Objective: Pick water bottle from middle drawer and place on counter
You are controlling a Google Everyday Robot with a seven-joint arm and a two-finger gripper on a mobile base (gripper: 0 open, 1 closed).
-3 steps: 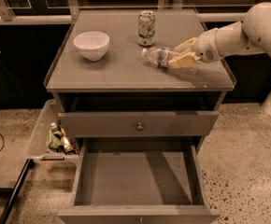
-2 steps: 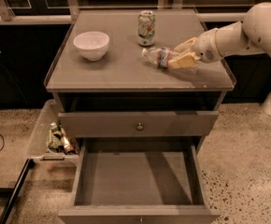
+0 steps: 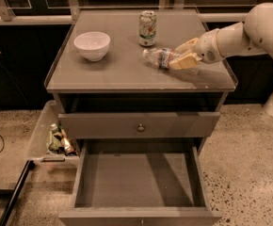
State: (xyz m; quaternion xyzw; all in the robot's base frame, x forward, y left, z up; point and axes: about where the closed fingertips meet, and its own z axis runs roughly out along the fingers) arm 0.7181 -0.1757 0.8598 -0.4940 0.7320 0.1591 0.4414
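Gripper (image 3: 182, 55) releases the ribbed clear water bottle (image 3: 158, 58) lying on the glossy counter (image 3: 103, 74).

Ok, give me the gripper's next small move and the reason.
Probably open and lift clear. The bottle already lies on its side on the counter, the gripper is opening at its base end, and the drawer is empty.

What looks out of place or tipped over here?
The bottle lies on its side on the counter, right of centre, with the pincer at its base end; the can and bowl stand upright. The lower drawer is pulled out.
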